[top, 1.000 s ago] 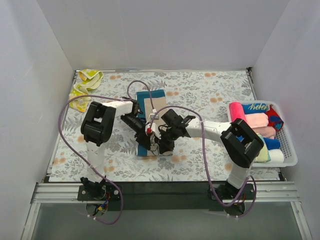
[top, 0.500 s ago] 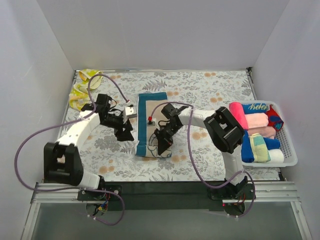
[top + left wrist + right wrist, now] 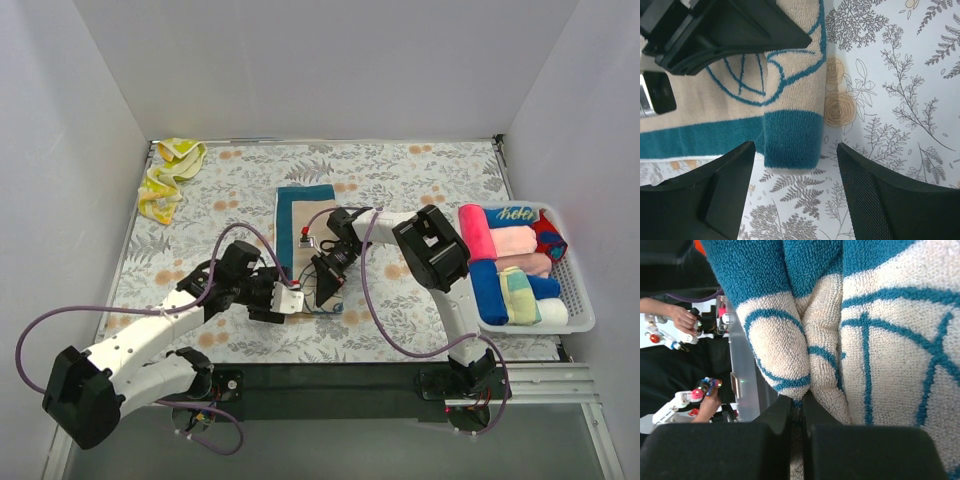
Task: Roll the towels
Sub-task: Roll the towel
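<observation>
A tan-and-blue print towel (image 3: pixel 303 225) lies lengthwise on the floral cover, mid-table, its near end folded up into a low roll (image 3: pixel 790 137). My right gripper (image 3: pixel 324 290) is shut on that near end; in the right wrist view its fingers pinch a fold of the towel (image 3: pixel 790 355) at the gripper tips (image 3: pixel 799 405). My left gripper (image 3: pixel 290 301) is open at the towel's near-left corner. In the left wrist view the left gripper (image 3: pixel 795 200) straddles the roll's blue end. A yellow patterned towel (image 3: pixel 168 176) lies crumpled at the far left.
A white slotted basket (image 3: pixel 576 300) at the right edge holds several rolled towels, among them a pink one (image 3: pixel 512 240) and a blue one (image 3: pixel 487 290). The right gripper's black body (image 3: pixel 725 30) looms over the towel. White walls enclose the table.
My left arm swung from the towel's left side down to its near-left corner, and its jaws opened wider. The right gripper stayed shut on the towel's near end.
</observation>
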